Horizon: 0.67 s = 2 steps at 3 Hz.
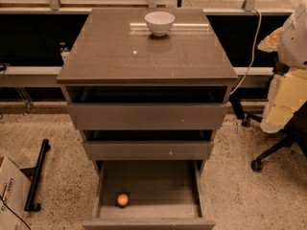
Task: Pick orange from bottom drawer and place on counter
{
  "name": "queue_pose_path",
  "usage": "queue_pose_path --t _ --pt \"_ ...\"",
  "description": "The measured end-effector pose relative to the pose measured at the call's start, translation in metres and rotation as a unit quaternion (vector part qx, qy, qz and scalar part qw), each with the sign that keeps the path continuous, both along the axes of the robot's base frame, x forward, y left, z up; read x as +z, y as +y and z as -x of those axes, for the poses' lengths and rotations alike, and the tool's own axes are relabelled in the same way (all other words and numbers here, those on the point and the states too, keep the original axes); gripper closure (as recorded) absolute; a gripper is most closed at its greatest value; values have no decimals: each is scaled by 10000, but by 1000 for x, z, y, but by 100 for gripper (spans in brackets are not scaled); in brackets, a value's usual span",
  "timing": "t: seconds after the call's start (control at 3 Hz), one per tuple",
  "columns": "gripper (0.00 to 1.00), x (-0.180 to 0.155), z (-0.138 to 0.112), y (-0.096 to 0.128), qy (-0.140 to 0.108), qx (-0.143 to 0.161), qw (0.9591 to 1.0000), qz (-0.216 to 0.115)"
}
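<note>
The orange lies in the open bottom drawer, near its front left corner. The drawer is pulled out toward me and holds nothing else. The two drawers above it stand slightly ajar. The counter is the glossy grey-brown top of the cabinet, with a white bowl at its back centre. My gripper shows at the right edge, beside the counter and far above the orange.
An office chair stands to the right of the cabinet. A black bar stand and a cardboard box lie on the speckled floor at left. A white cable hangs behind the cabinet's right corner.
</note>
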<state>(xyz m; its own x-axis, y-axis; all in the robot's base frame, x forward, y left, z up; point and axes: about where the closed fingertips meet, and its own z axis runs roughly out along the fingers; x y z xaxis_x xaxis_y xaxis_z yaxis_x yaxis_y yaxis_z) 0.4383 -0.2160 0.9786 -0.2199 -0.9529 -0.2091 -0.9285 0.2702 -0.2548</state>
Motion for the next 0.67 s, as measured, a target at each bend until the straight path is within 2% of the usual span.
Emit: queue_pose_path --t 0.33,0.67 --pt "0 0 0 0 0 0 10000 0" --pt "0 -13 -5 20 8 22 9998 -196"
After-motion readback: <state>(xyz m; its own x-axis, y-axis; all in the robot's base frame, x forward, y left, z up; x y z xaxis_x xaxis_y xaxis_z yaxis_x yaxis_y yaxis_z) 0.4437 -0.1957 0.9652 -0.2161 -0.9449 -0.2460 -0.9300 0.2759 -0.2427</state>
